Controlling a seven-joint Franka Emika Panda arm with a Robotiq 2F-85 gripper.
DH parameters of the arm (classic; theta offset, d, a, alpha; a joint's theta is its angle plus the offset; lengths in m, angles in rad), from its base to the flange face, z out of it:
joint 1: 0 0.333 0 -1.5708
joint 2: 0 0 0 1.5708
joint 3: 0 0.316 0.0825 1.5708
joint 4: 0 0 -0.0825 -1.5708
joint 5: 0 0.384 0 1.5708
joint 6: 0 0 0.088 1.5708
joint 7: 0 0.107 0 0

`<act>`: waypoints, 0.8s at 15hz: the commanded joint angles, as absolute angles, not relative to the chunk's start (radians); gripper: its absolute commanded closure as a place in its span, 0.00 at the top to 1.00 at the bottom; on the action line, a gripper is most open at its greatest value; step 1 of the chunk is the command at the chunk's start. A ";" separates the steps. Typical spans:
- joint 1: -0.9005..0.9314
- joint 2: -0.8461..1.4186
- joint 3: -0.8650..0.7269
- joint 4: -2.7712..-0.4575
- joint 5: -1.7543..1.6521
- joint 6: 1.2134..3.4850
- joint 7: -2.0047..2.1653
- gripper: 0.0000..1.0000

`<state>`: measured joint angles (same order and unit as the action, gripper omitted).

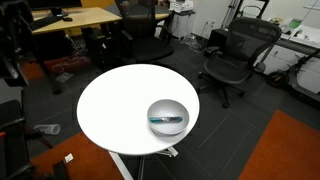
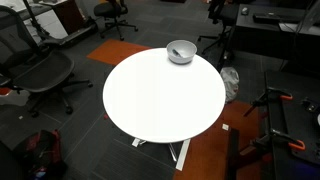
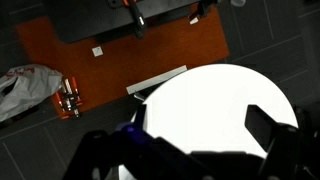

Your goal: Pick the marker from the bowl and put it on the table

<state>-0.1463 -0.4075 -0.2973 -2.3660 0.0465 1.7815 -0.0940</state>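
Observation:
The silver bowl [image 1: 170, 107] stands near one edge of the round white table [image 1: 115, 105]. The marker [image 1: 166, 119], dark with a teal section, lies inside the bowl. In an exterior view the bowl [image 2: 187, 57] is at the table's [image 2: 160, 100] far edge, with the marker [image 2: 179, 51] lying across it. Part of the arm shows at the edge of one exterior view. In the wrist view my gripper [image 3: 200, 135] is open and empty, its dark fingers spread high over the bare table top [image 3: 210, 95]. Bowl and marker are out of the wrist view.
Black office chairs [image 1: 235, 55] [image 2: 40, 75] and a wooden desk [image 1: 75, 20] surround the table. Orange carpet [image 3: 150, 50] lies beside the table's base. A white bundle [image 3: 25, 85] and a small orange item [image 3: 68, 97] lie on the floor.

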 commanded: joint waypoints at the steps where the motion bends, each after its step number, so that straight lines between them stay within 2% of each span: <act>1: -0.171 -0.404 -0.276 -2.364 0.055 1.780 -0.102 1.00; 6: -0.171 -0.404 -0.276 -2.364 0.055 1.780 -0.102 1.00; 12: -0.155 -0.279 -0.243 -2.291 0.047 1.894 -0.085 1.00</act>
